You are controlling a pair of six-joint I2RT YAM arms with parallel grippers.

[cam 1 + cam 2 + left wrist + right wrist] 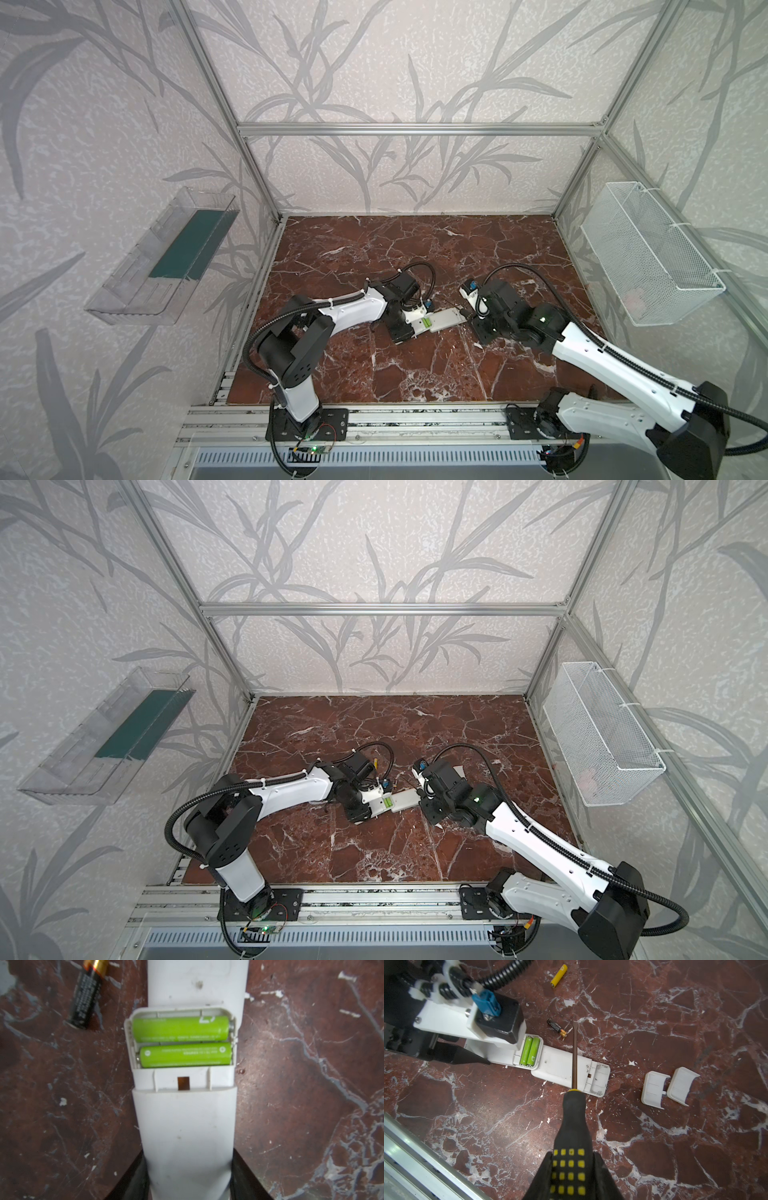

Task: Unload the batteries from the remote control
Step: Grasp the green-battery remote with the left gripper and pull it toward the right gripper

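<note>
Green smooth cylindrical batteries (180,1028) sit in white plastic remote (182,1126), clamped by left gripper (189,1159). Right wrist view alone shows right gripper (572,1163) clamping black-and-yellow studded screwdriver (574,1118).

Premises: a robotics test cell of laboratory type. An aluminium extrusion frame (415,129) encloses the work area. Its wall panels (374,62) carry leaf-print wallpaper, and the tabletop (415,374) has a red marble pattern. The left arm (353,309) and right arm (602,357) are bolted to a slotted rail (415,419) at the front edge, with an exposed circuit board (313,449) below it. A clear plastic tray (137,291) and a white wire mesh basket (648,257) hang on the side walls.
</note>
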